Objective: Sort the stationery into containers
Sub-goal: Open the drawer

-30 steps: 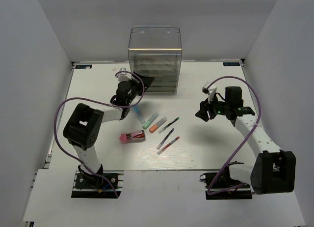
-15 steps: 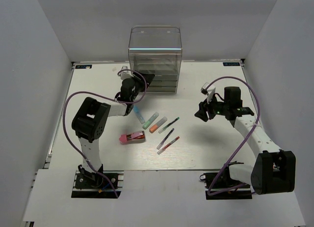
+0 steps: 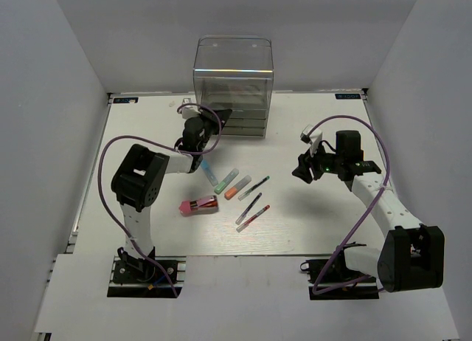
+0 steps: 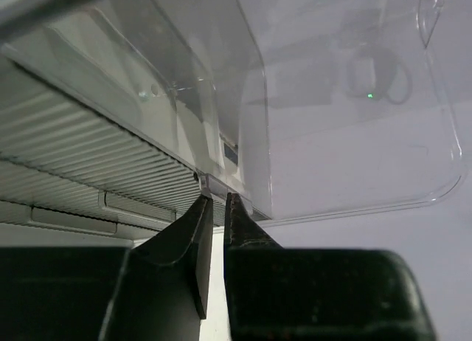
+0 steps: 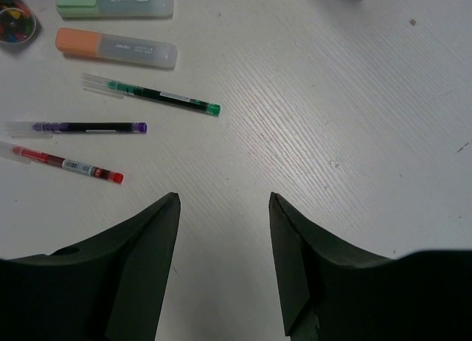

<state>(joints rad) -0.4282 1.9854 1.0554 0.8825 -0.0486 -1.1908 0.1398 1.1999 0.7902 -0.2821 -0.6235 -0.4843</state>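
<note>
while nothing is sorted yet | left gripper (image 4: 217, 201) pinches clear lid tab (image 4: 214, 184) on clear plastic drawer cabinet (image 3: 233, 83), 12 o'clock | right gripper (image 5: 224, 199) spread, empty, 3 o'clock | short coloured markers (image 3: 237, 187), thin pens (image 3: 250, 206), stubby pink-ended clear container loose at centre

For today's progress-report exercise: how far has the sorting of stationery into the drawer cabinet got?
Done: nothing; the pink-ended clear container, markers and pens all lie on the table. In hand: the left hand appears pinched on the lid tab of the cabinet; the right hand hovers open. Left: opening the lid, moving every item.
</note>
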